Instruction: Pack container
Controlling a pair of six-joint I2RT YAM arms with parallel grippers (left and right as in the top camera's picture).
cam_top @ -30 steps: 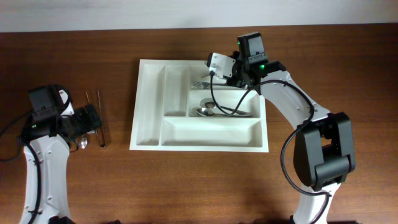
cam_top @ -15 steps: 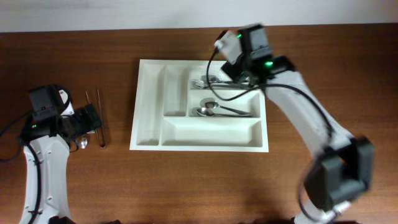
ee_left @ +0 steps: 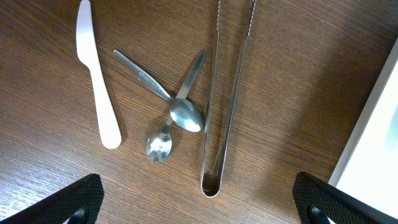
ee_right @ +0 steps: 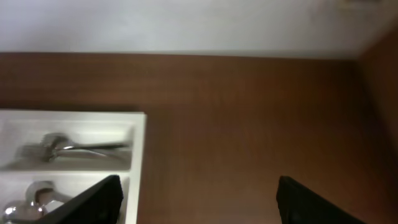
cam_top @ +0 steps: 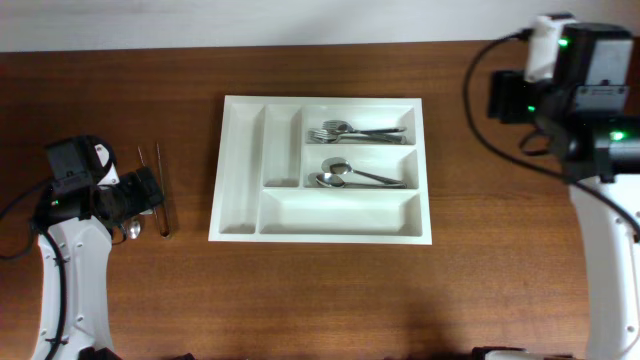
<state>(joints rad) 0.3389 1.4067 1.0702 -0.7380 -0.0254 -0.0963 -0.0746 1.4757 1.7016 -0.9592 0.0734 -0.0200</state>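
Observation:
The container (cam_top: 340,212), a white cutlery tray, lies at mid-table. Forks (cam_top: 355,132) fill its upper right slot and spoons (cam_top: 348,176) the slot below. My left gripper (ee_left: 202,208) hovers open over metal tongs (ee_left: 221,112), two crossed teaspoons (ee_left: 180,115) and a white plastic knife (ee_left: 96,81), left of the tray. Its fingers (ee_left: 74,202) straddle the tongs' looped end without touching it. My right gripper (ee_right: 199,208) is open and empty, raised over bare wood to the right of the tray, whose edge (ee_right: 138,155) shows at the left.
In the overhead view the tongs (cam_top: 162,190) lie about a hand's width from the tray's left wall. The tray's rim (ee_left: 379,124) shows at the right of the left wrist view. A pale wall (cam_top: 300,20) borders the table's far edge.
My right gripper has opened, risen from the fork slot and swung far right toward the back corner, leaving the forks in the tray. The left arm has not moved.

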